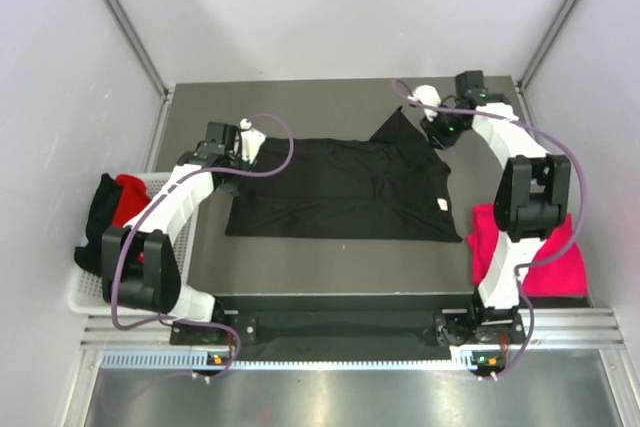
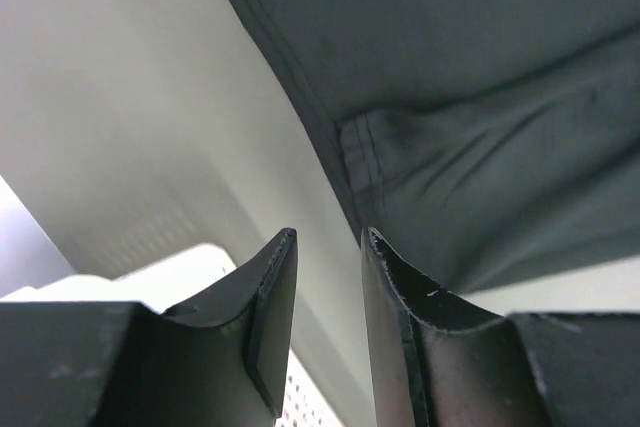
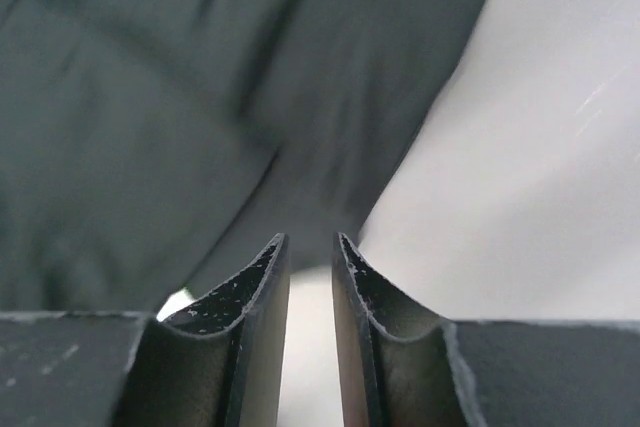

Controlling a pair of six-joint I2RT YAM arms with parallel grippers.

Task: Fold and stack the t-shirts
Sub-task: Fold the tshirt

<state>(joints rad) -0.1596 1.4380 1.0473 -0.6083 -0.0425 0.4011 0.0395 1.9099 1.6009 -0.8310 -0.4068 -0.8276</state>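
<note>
Nearest me, two arms are bolted at the bench's (image 1: 330, 262) front edge. The left arm (image 1: 175, 207) and the right arm (image 1: 520, 197) each reach away toward the back. Beside the right arm's base lies one pink t-shirt (image 1: 565, 262), folded flat at the bench's right edge. On the left stands one white wire basket (image 1: 85, 292) holding two garments: one black shirt (image 1: 97, 217) draped over its side and one red shirt (image 1: 130, 192) to the right of it.

Farther in, at mid-bench, one black t-shirt (image 1: 340, 192) lies spread out, a small white tag (image 1: 441, 205) near its right edge and a sleeve poking out at the far right corner.

At the back, the left jaws sit by that shirt's far left corner, narrowly parted and holding nothing. The right jaws sit by the far right sleeve, a slimmer gap between them, also holding nothing.
</note>
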